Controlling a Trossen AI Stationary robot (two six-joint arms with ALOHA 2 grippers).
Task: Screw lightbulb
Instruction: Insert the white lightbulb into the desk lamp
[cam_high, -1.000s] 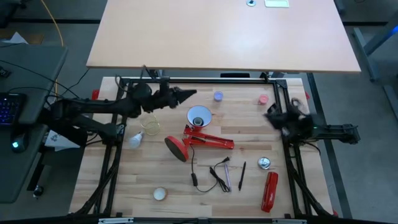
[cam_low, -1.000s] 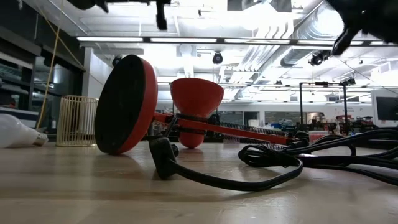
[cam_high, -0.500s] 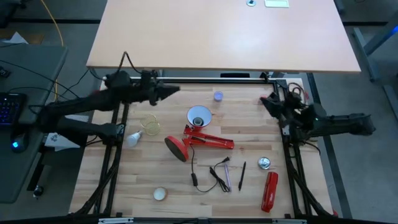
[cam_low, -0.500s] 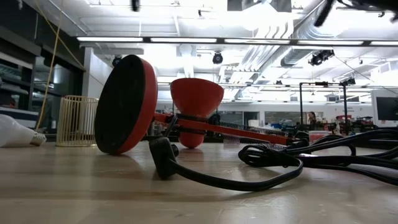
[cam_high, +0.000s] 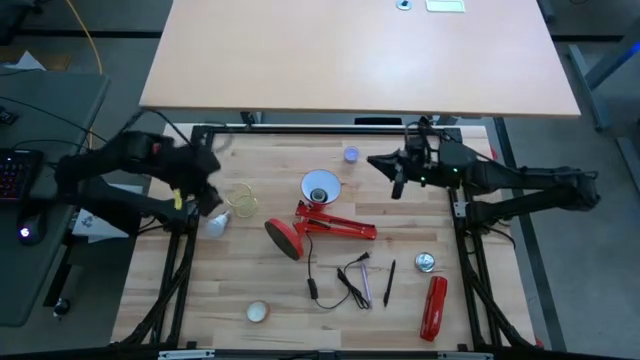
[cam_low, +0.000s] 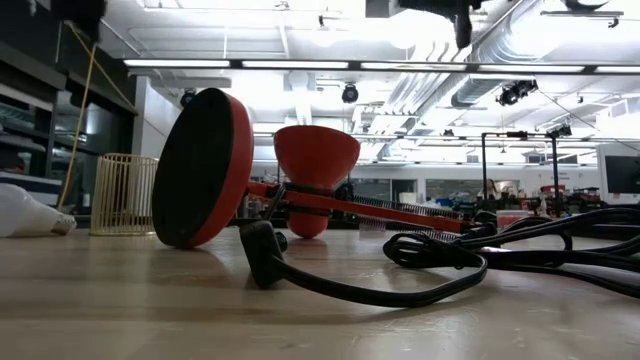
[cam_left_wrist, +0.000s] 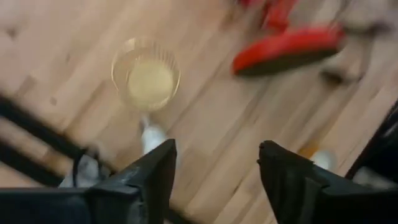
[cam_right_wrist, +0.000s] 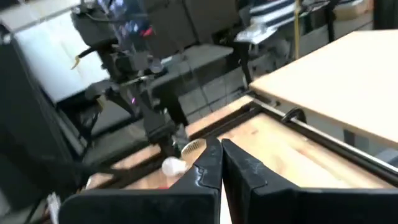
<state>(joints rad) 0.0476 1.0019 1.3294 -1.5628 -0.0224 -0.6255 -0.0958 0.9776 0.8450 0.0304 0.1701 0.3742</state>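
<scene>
Lightbulb (cam_high: 217, 223) first, since it's what matters: we've got it lying loose on the table (cam_high: 250, 290) at the left edge, just beside the wire basket (cam_high: 241, 198), nothing gripping it. Biggest thing out here is the red lamp (cam_high: 318, 222), tipped on its side mid-table, shade (cam_high: 319, 186) facing up and cord (cam_high: 345, 278) trailing toward the front. Left gripper (cam_high: 205, 196) hangs right over the bulb with fingers (cam_left_wrist: 146, 180) spread apart and nothing between them. Right gripper (cam_high: 383, 163) is up near the back, beyond the shade, fingers (cam_right_wrist: 204, 175) pressed together and empty.

What we're worried about: the bulb is round and can roll, so an off-centre pinch could squirt it off the edge or into the basket. And with the lamp lying unbraced, twisting the bulb in probably just spins the whole lamp.
</scene>
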